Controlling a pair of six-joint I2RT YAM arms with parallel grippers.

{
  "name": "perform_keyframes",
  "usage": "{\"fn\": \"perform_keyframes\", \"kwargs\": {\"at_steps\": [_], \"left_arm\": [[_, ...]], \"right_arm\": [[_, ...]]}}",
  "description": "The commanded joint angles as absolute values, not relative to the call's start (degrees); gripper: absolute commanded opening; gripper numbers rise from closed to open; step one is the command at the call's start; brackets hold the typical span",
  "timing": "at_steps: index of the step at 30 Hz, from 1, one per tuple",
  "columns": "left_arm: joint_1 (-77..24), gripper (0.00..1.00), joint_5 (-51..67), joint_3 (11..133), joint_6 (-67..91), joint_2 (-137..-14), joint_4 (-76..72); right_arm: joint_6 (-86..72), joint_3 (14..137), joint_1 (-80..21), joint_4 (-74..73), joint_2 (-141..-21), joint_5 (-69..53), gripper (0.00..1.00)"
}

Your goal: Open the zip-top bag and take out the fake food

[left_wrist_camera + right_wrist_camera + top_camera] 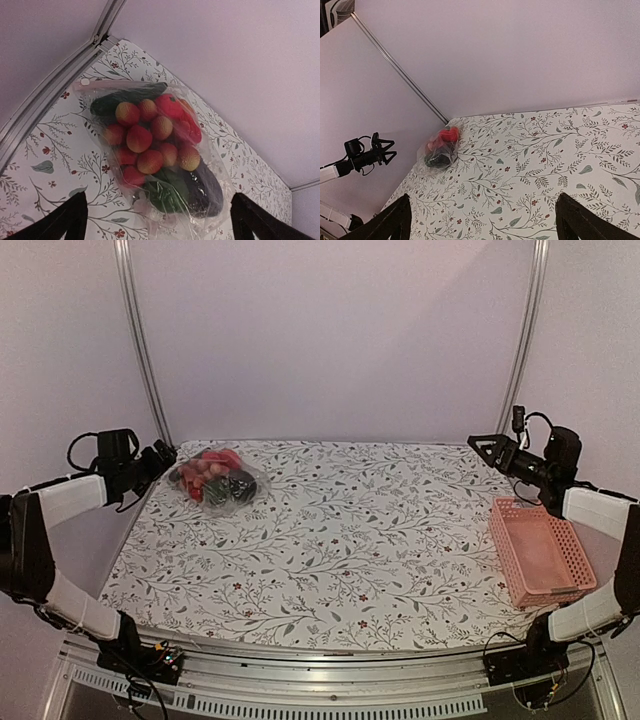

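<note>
The clear zip-top bag (240,492) lies on the table at the far left corner, closed around the fake food (207,470). In the left wrist view the bag (222,176) holds several red-orange round pieces (139,138), a dark green piece and a dark purple piece. My left gripper (163,457) is open and empty, hovering just left of the bag, with its fingers wide apart and pointed at the bag from above the table. My right gripper (488,446) is open and empty, held above the far right of the table. It sees the bag (439,148) from far off.
A pink mesh basket (541,552) stands at the table's right edge, below my right arm. Walls and metal frame posts (143,350) close the back and sides. The flower-patterned table (360,540) stretches between the bag and the basket.
</note>
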State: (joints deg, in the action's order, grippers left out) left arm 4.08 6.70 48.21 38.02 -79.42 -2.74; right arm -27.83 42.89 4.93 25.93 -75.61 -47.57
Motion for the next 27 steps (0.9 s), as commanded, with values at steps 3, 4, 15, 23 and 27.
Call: {"fn": "perform_keyframes", "kwargs": {"at_steps": [3,4,15,23,27], "left_arm": [[9.7,1.00,10.2,55.0,40.2,-87.2,-3.7],[10.2,0.99,10.7,56.2,40.6,-88.5,-3.7],[14.1,1.00,16.3,67.3,44.8,-104.3,-5.8],[15.0,0.91,19.6,73.6,48.7,-116.4,-8.2],[15.0,0.86,19.5,75.4,50.2,-120.2,-8.6]], "right_arm": [[-26.9,43.5,3.5,26.4,-77.2,-50.6,0.99],[-26.8,43.5,3.3,26.4,-77.3,-50.6,0.99],[-27.0,42.4,1.9,26.4,-78.6,-51.2,0.99],[-27.2,42.2,1.6,26.3,-79.0,-51.4,0.99],[-27.3,41.9,1.5,26.1,-79.2,-51.3,0.99]]}}
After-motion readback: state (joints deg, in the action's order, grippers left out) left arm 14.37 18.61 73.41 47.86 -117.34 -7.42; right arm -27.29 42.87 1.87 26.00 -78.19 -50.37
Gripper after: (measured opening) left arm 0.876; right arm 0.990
